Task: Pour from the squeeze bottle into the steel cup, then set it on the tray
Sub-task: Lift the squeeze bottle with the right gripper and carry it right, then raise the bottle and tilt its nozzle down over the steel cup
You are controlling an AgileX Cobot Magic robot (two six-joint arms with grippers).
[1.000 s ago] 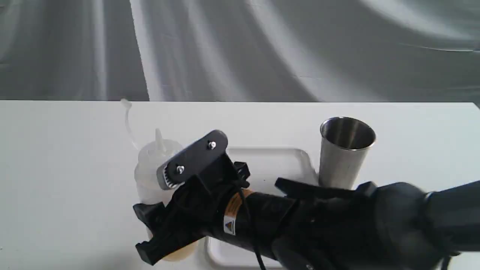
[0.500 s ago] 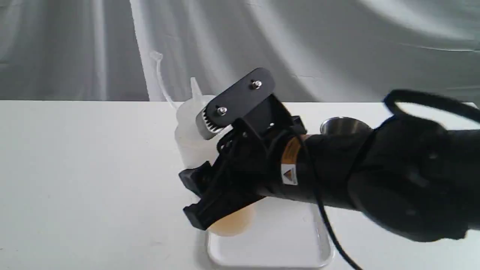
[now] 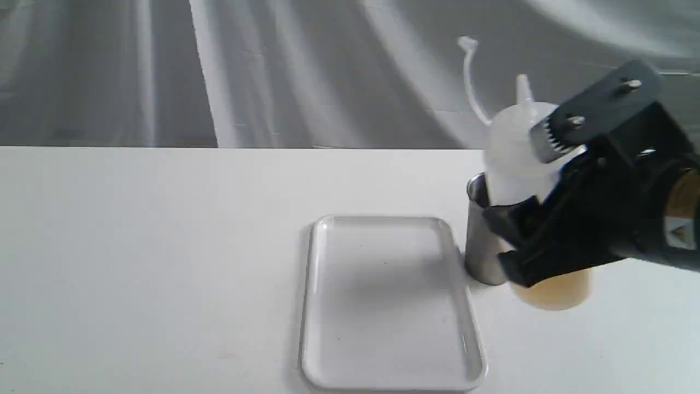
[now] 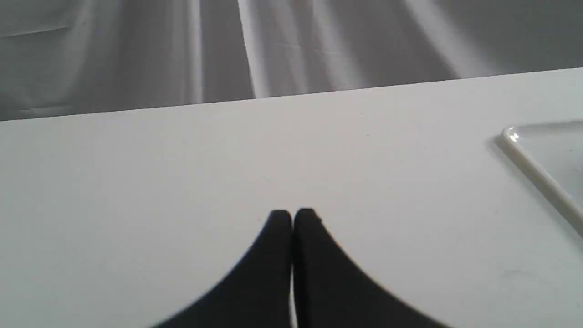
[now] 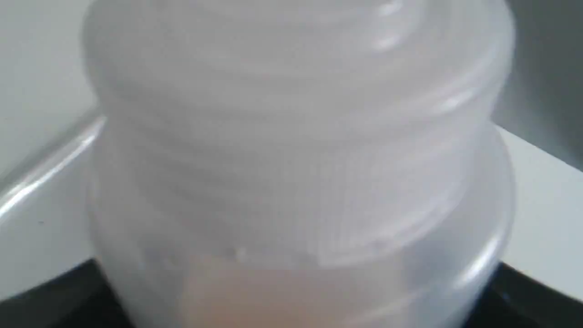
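My right gripper [image 3: 533, 241] is shut on the squeeze bottle [image 3: 514, 158], a translucent whitish bottle with amber liquid at its base. The bottle is upright, lifted off the table, with its nozzle up and the cap strap curling to the left. It hangs in front of the steel cup [image 3: 478, 241], hiding most of it. The white tray [image 3: 383, 377] lies flat left of the cup, with nothing on it. The bottle's ribbed shoulder [image 5: 291, 150] fills the right wrist view. My left gripper [image 4: 292, 214] is shut over bare table, with a corner of the tray [image 4: 524, 155] beside it.
The white table [image 3: 136, 262] runs to a back edge, with a grey draped cloth [image 3: 273, 71] hanging behind it.
My right gripper has lifted the squeeze bottle from the table left of the tray and carried it up and to the right, across the tray, to the steel cup.
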